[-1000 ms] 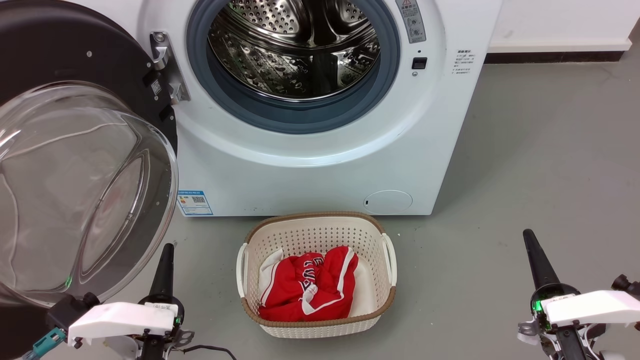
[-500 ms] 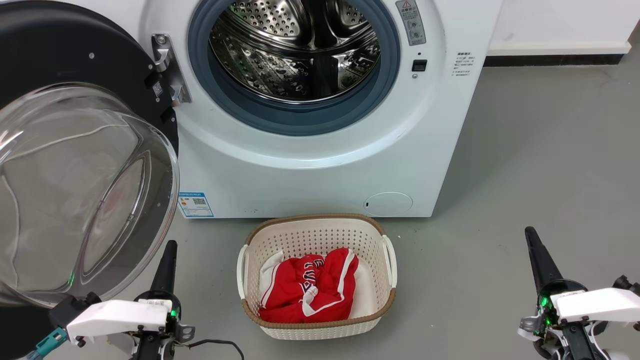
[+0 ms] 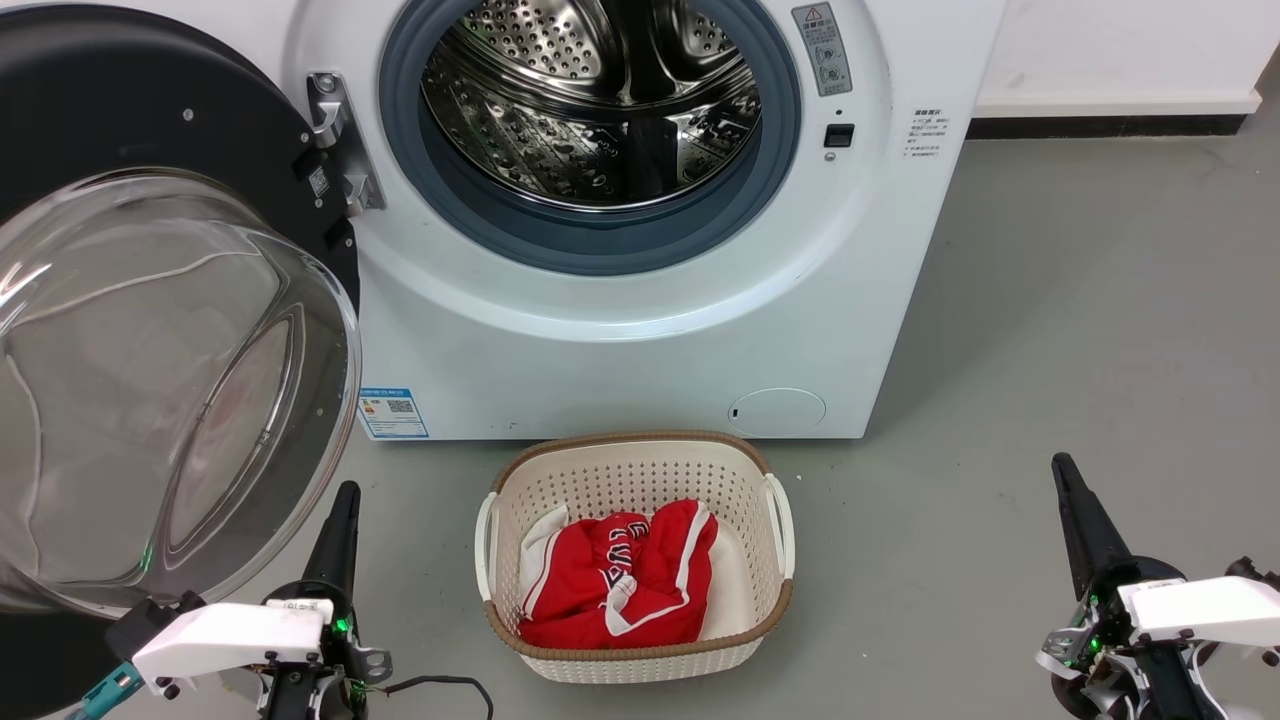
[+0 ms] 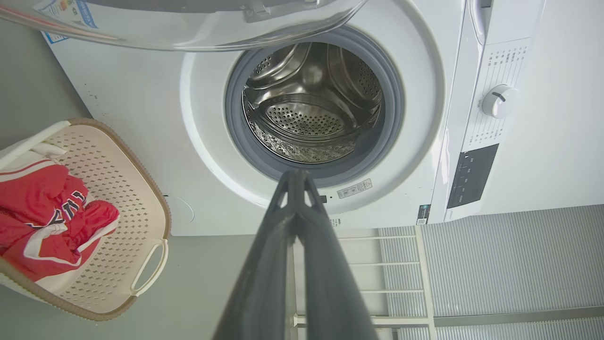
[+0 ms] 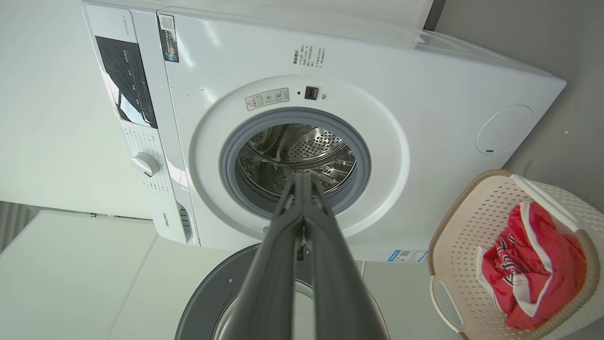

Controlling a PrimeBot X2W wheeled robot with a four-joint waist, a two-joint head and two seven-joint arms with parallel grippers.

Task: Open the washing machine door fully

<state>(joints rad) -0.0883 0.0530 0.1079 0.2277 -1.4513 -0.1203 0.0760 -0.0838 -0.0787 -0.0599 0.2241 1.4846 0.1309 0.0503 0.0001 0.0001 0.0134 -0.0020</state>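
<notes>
While the washing machine door (image 3: 170,400) stands wide, left claw (image 3: 347,492) clenched beside its glass, right claw (image 3: 1061,465) clenched apart.

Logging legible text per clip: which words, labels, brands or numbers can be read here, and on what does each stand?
"Hisense", seemingly: brand mark, sideways on the washing machine, right wrist view.
Blue sticker, machine's lower left: too small.
Warning label beside the drum opening: too small.
Grey print on the front: too small.
Lettering on the red garment: folded, unreadable.
</notes>
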